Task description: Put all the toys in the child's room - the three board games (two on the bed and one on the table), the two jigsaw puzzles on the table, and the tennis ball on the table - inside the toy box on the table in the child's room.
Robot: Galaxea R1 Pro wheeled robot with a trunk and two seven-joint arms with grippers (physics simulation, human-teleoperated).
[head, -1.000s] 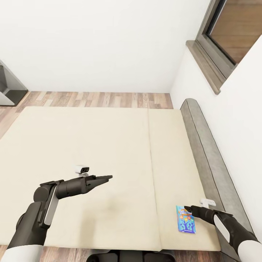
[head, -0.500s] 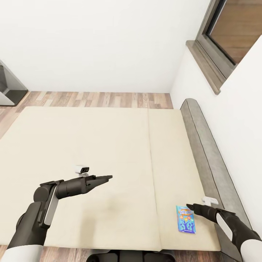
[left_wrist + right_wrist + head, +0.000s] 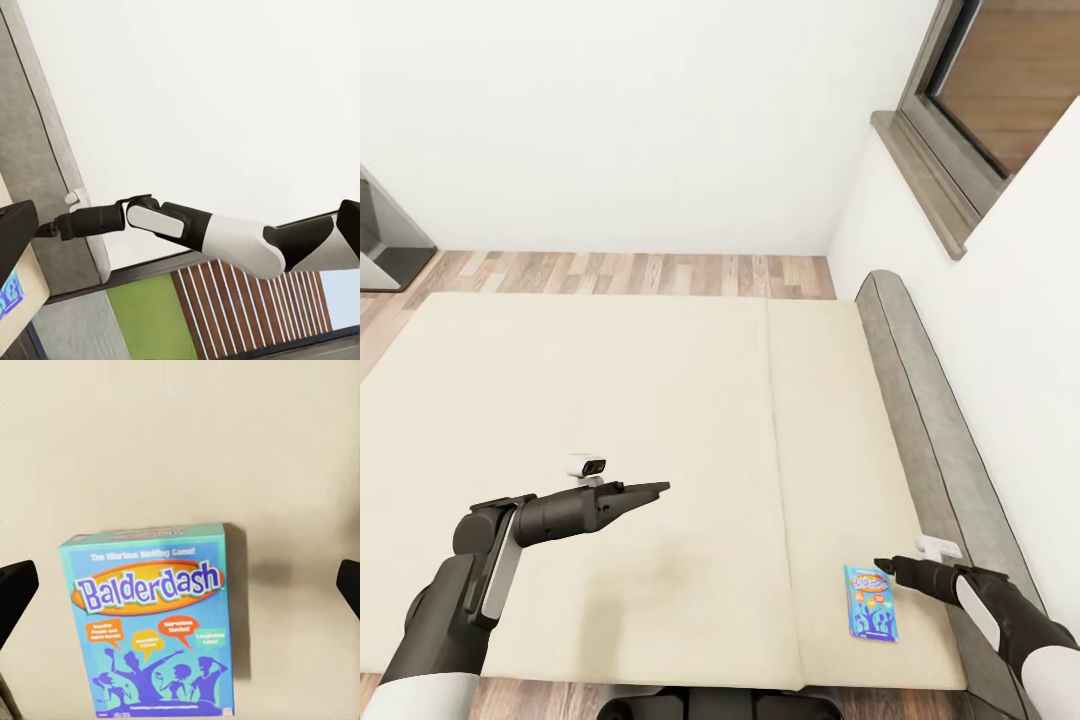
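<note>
Board game (image 3: 871,602), the small blue box, lies flat and ungrasped on the bed (image 3: 660,420) near its grey frame edge, with the right end effector (image 3: 884,568) spread wide just over it and the left end effector (image 3: 650,490) open wide, empty, well apart; boxing not yet begun here.
</note>
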